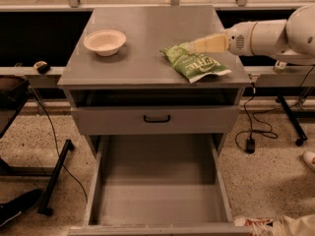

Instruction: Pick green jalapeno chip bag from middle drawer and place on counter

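The green jalapeno chip bag (198, 66) lies flat on the counter (147, 38), near its right front corner, with its white end towards the front edge. My gripper (193, 46) reaches in from the right and hovers at the bag's far upper edge; I cannot tell whether it touches the bag. The middle drawer (157, 200) stands pulled out low at the front, and its grey floor is bare.
A white bowl (105, 41) sits on the counter's left side. A shut drawer front with a black handle (157, 118) is below the counter. Cables (251, 132) and a stand leg lie on the floor to the right, and a black frame (54, 176) to the left. A shoe (256, 222) is at the bottom right.
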`<action>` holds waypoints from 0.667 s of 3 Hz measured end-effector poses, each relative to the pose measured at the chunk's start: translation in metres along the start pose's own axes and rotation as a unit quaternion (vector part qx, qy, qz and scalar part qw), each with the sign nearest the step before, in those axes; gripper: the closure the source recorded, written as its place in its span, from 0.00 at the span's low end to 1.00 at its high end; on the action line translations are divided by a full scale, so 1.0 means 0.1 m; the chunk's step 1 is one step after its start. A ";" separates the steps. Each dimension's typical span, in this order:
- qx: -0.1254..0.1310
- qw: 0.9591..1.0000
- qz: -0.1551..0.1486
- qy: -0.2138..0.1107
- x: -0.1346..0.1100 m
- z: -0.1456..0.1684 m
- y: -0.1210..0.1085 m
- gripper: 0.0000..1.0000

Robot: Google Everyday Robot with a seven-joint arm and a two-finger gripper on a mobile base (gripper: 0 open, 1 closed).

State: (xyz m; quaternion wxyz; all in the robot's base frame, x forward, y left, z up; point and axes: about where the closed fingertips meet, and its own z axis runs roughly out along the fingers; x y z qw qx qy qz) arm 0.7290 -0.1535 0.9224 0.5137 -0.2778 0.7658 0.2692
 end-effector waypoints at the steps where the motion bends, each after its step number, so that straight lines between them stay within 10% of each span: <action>1: 0.021 0.994 -0.107 -0.009 -0.15 -0.42 0.12 0.00; 2: 0.024 0.990 -0.138 -0.006 -0.08 -0.43 0.11 0.00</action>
